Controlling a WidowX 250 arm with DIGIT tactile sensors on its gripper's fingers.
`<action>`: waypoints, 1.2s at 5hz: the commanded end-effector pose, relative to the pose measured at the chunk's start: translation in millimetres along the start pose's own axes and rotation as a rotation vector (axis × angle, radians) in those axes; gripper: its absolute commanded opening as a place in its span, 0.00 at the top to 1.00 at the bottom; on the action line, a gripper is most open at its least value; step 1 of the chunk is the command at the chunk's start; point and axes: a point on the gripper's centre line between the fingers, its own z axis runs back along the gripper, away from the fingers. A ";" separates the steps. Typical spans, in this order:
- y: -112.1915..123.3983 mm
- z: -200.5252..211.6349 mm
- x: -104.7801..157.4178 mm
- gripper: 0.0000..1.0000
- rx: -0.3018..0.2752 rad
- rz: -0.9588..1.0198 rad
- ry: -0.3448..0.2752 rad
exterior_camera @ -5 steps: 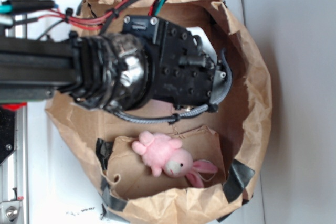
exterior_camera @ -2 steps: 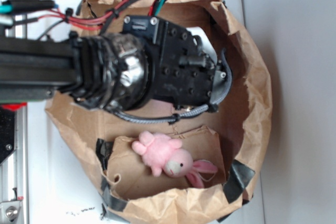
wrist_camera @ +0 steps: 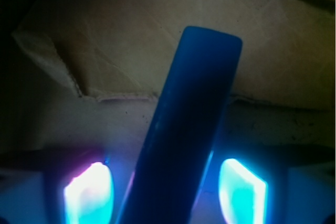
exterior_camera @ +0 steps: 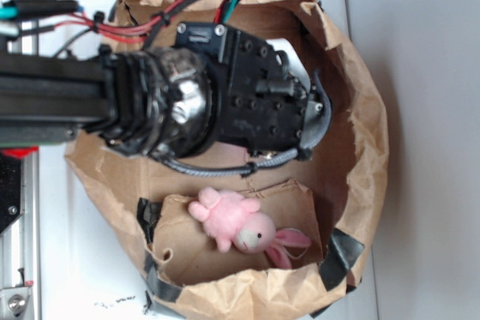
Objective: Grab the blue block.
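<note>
Blue block [wrist_camera: 191, 129], a flat rectangular piece of solid bright blue, stands tilted between the two glowing fingertips [wrist_camera: 89, 192] of the black robot hand [wrist_camera: 165, 195] in the wrist view, running up and away from the camera toward crumpled brown paper. Whether the fingertips actually pinch it I cannot tell (their pads glow cyan and pink on either side, with the block close between them). From the exterior view, the hand [exterior_camera: 300, 121] is lowered into a crumpled brown paper bag [exterior_camera: 367, 133] on a white table [exterior_camera: 97, 275], and the arm hides the block. A pink plush bunny [exterior_camera: 240, 222] lies in a lower fold of the bag, apart from the hand.
</note>
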 end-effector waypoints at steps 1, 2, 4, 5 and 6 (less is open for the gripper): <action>7.5 40.9 19.6 1.00 -0.133 0.023 0.023; 17.4 57.2 20.3 1.00 -0.173 -0.014 0.046; 34.1 107.3 21.0 1.00 -0.448 -0.488 -0.017; 30.7 122.1 31.4 1.00 -0.456 -0.678 0.037; 19.0 133.1 37.2 1.00 -0.383 -0.717 0.150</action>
